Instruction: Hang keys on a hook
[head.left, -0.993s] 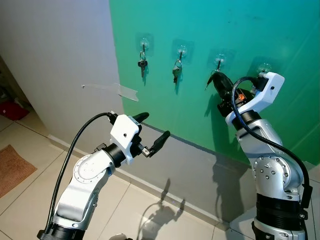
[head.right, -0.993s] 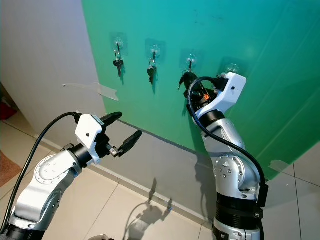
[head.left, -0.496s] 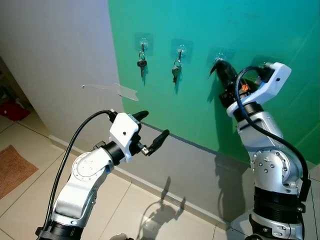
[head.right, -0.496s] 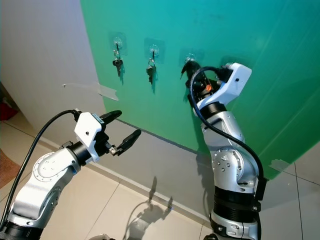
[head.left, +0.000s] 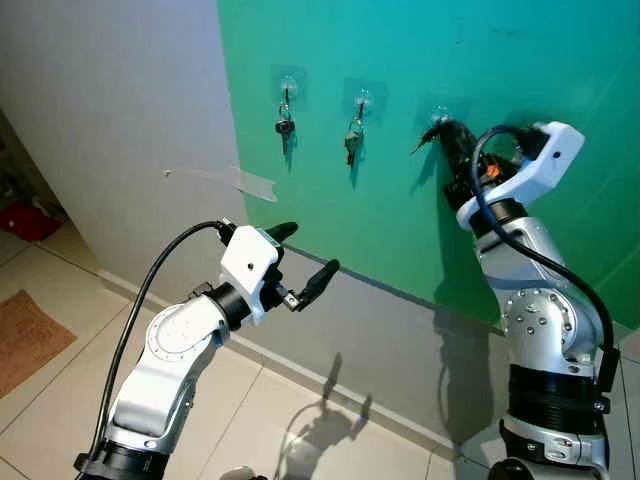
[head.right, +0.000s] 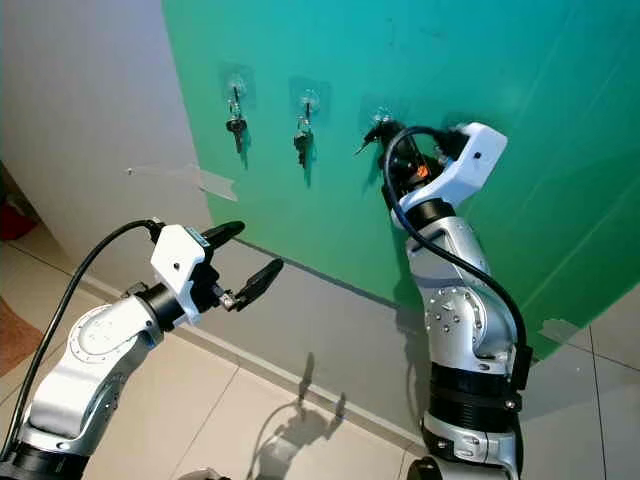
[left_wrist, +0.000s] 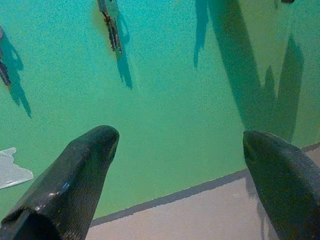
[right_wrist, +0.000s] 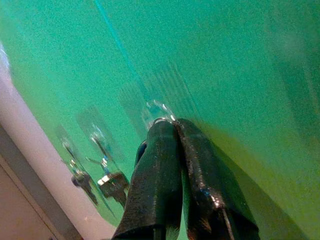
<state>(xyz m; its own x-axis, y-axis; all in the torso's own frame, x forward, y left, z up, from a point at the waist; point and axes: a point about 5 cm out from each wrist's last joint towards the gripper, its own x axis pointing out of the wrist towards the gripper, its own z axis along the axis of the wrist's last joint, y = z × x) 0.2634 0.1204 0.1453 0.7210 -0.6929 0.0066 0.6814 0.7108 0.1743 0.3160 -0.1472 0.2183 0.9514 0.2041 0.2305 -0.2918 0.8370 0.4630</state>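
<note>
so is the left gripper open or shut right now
Open. The left gripper has its two black fingers spread wide apart with nothing between them, held out toward the green wall.

1. Hanging keys (head.left: 285, 127) and keys (head.left: 352, 140) occupy two hooks on the green wall (head.left: 400, 230).
2. The right gripper (head.left: 432, 131) crowds the third hook (right_wrist: 159, 111).
3. Bare wall lies below.
</note>
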